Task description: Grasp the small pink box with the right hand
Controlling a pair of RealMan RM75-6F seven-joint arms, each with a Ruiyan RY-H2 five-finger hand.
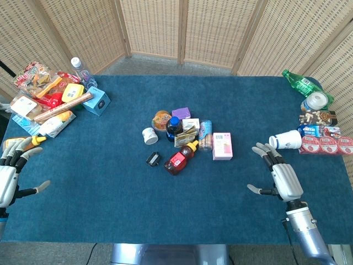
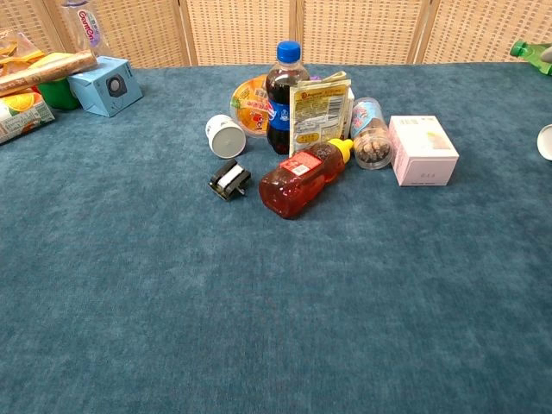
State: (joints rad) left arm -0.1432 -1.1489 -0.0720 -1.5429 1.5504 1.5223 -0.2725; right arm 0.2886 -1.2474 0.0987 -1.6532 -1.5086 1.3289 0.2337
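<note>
The small pink box [image 1: 222,146] lies flat on the blue table at the right edge of the middle cluster; the chest view shows the pink box [image 2: 422,150] beside a clear tube of snacks [image 2: 371,143]. My right hand [image 1: 281,175] hovers open to the right of the box and nearer me, fingers spread, well apart from it. My left hand [image 1: 12,165] is open at the table's left edge, holding nothing. Neither hand appears in the chest view.
The cluster holds a red bottle with yellow cap [image 1: 181,158], a cola bottle [image 1: 174,128], a small black item [image 1: 153,160] and a white cup [image 1: 149,136]. A tipped paper cup [image 1: 286,140] and snack packs [image 1: 325,144] lie beyond the right hand. Snacks [image 1: 49,96] are piled far left.
</note>
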